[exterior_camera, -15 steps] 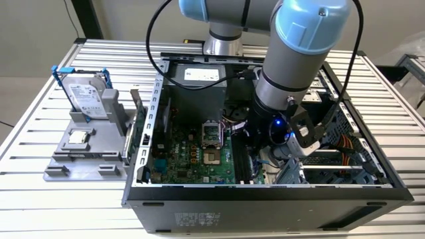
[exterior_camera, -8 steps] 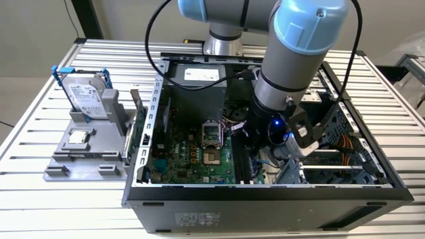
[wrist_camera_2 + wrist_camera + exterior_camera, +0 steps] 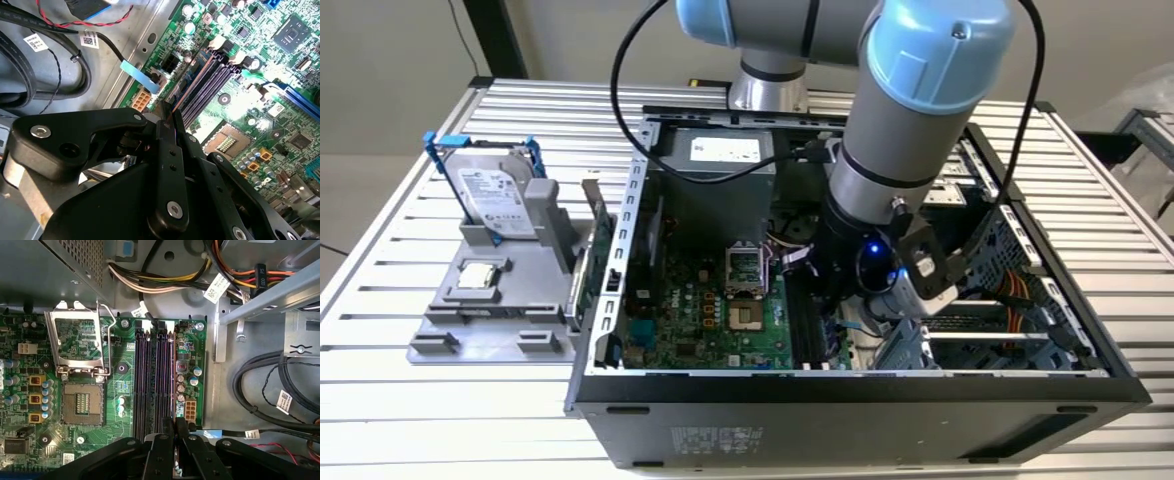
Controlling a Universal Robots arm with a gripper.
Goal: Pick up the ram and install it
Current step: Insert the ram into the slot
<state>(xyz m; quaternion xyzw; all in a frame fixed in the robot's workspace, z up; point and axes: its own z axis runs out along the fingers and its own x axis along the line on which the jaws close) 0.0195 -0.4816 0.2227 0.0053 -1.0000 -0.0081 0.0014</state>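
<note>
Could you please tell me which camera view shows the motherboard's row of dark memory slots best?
The first wrist view: the long dark memory slots lie square-on, full length, beside the open processor socket. The second wrist view shows them slanted, partly behind the black gripper. In the exterior view they sit mostly under the arm.

One outside camera and two wrist cameras, all aimed into the open case.

The exterior view looks down from high in front, taking in the table (image 3: 400, 300), the whole case (image 3: 854, 400) and the arm (image 3: 907, 130). Both wrist views sit close above the board (image 3: 125, 365), looking past the gripper (image 3: 173, 440) (image 3: 167, 122); they share the memory slots (image 3: 152, 380) (image 3: 210, 80) and the processor socket (image 3: 82, 402) (image 3: 225, 144).
</note>
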